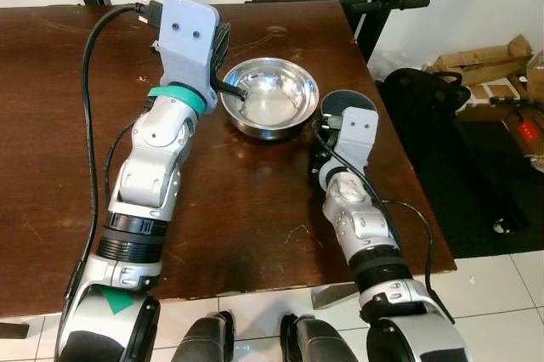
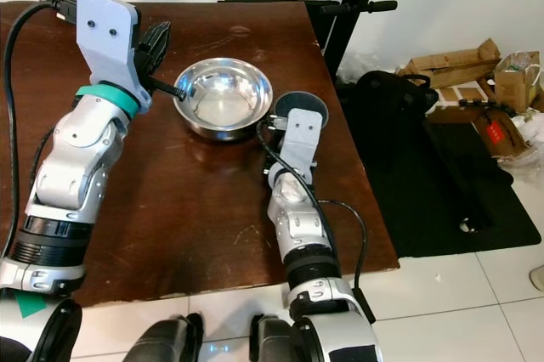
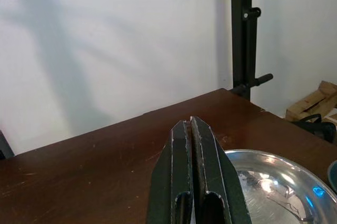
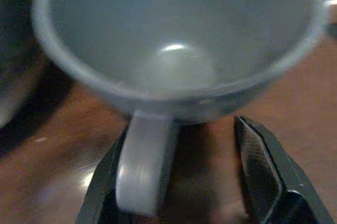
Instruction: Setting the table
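Two claws at steel bowl (image 1: 270,97) on table (image 1: 51,124). Left claw (image 3: 192,129) fingers pressed together, empty, at bowl's rim. Right claw (image 4: 179,182) spread wide, straddling grey cup (image 4: 179,40) handle, cup just beside bowl. Risk: off-centre pinch tips cup against bowl.

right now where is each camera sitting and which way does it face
Left eye view: on the head, looking down at the table, the bowl, both silver arms and the feet.
Right eye view: beside it, same scene; the cup shows beyond the right gripper.
Left wrist view: on the left wrist, facing along the shut fingers toward the wall, bowl edge beside them.
Right wrist view: on the right wrist, facing the cup, open fingers either side of its handle.
Shared: the bowl, in three views.
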